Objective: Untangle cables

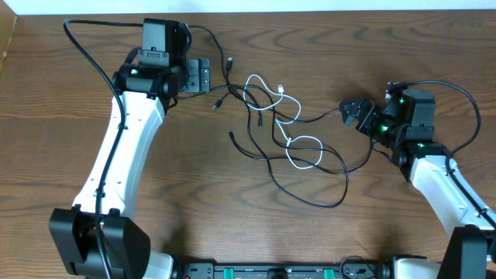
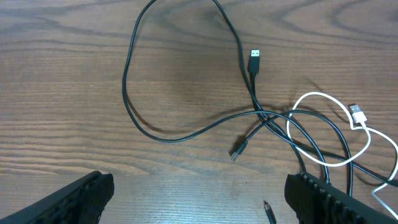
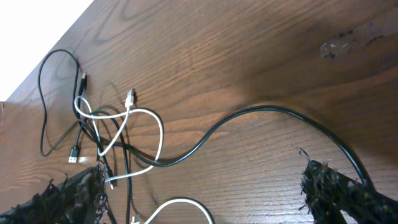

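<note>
The cables lie tangled mid-table: several thin black cables (image 1: 267,159) looped through a white cable (image 1: 306,139). My left gripper (image 1: 205,77) is open and empty just left of the tangle. In its wrist view (image 2: 199,199) a black loop (image 2: 127,93), a black USB plug (image 2: 254,57) and the white cable's plug (image 2: 356,114) lie ahead of the fingers. My right gripper (image 1: 350,114) is open and empty at the tangle's right end. In its wrist view (image 3: 199,193) a black cable (image 3: 249,112) runs past the right finger, and the white cable (image 3: 158,134) lies by the left finger.
The brown wooden table (image 1: 387,46) ends at its far edge along the top of the overhead view. Thick black cords (image 1: 85,46) hang from the left arm, and another cord (image 1: 465,101) loops from the right arm.
</note>
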`<act>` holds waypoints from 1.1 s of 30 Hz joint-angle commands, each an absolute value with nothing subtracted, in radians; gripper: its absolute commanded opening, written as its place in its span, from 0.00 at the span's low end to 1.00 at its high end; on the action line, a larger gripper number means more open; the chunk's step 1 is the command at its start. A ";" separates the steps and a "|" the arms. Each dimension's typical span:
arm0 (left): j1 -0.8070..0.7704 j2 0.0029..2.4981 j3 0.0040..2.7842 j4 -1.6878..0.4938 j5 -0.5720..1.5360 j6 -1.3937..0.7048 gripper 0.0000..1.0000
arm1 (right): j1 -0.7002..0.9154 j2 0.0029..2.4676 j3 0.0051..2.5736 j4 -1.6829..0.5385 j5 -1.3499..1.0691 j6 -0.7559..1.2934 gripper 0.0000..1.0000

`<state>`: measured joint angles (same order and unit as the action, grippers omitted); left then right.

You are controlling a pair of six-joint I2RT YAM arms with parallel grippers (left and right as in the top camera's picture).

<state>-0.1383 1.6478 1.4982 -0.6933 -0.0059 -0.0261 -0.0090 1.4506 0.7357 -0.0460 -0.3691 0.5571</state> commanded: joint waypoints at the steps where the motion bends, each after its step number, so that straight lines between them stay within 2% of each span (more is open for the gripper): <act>1: -0.138 1.653 1.497 -0.696 -0.012 -0.028 0.93 | -0.006 1.453 0.733 -0.049 -0.365 0.541 0.99; 33: -0.138 1.653 1.497 -0.696 -0.012 -0.028 0.93 | -0.006 1.453 0.733 -0.049 -0.365 0.541 0.99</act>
<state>-0.1383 1.6478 1.4982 -0.6930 -0.0063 -0.0261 -0.0090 1.4506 0.7357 -0.0463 -0.3691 0.5571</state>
